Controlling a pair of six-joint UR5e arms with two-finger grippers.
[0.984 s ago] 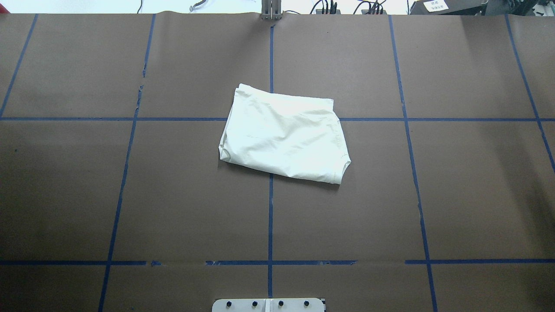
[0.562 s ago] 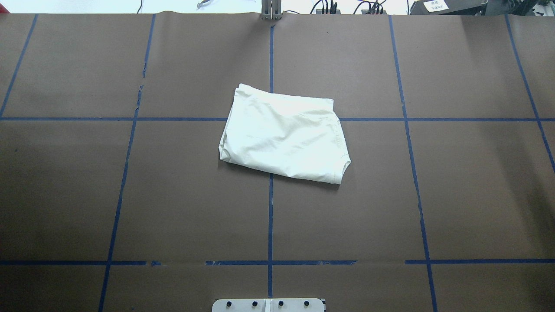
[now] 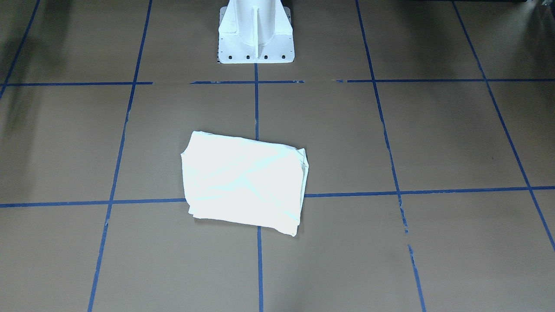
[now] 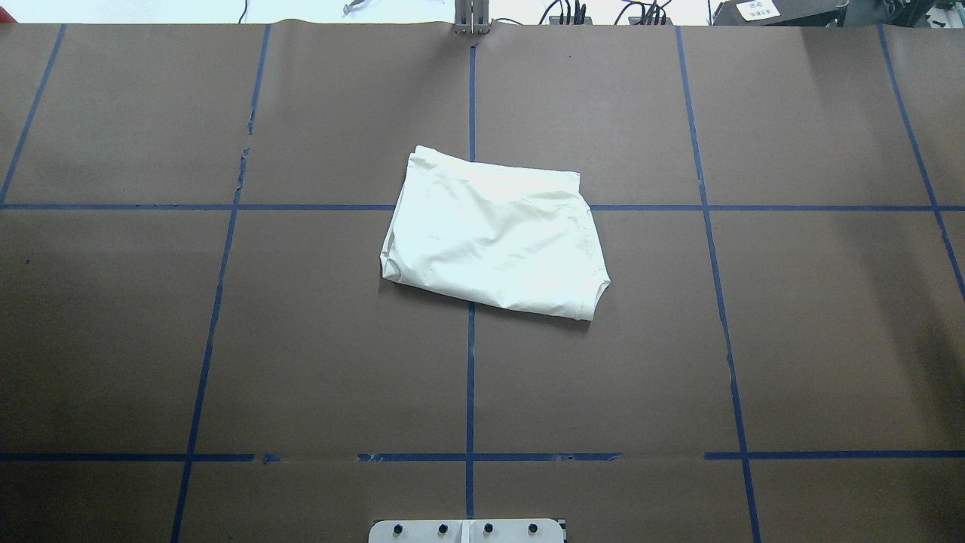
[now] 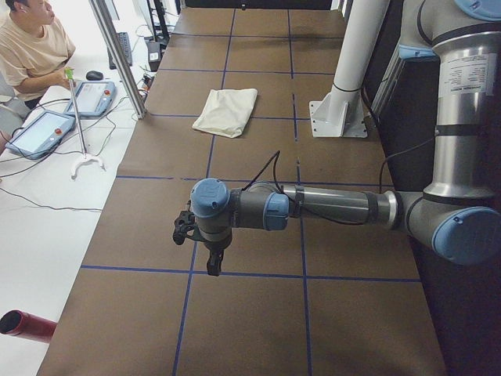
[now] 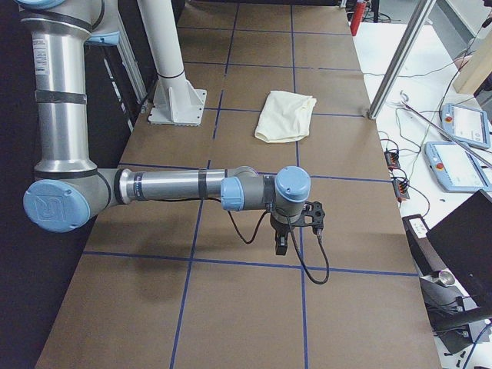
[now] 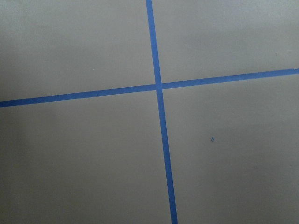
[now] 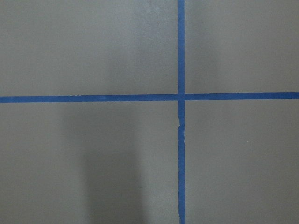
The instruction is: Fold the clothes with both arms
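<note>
A white folded garment (image 4: pixel 494 237) lies flat near the middle of the brown table; it also shows in the front view (image 3: pixel 245 186), the left view (image 5: pixel 227 111) and the right view (image 6: pixel 286 115). My left gripper (image 5: pixel 213 262) hangs over bare table at the left end, far from the garment, and I cannot tell whether it is open or shut. My right gripper (image 6: pixel 281 244) hangs over bare table at the right end, also far from the garment, and I cannot tell its state either. Both wrist views show only brown paper with a blue tape cross.
The white pedestal base (image 3: pixel 256 34) stands at the robot's side of the table. Blue tape lines (image 4: pixel 470 377) grid the brown paper. An operator (image 5: pixel 27 47) sits beyond the far edge with teach pendants (image 5: pixel 39 133). A red cylinder (image 5: pixel 23 325) lies off the table.
</note>
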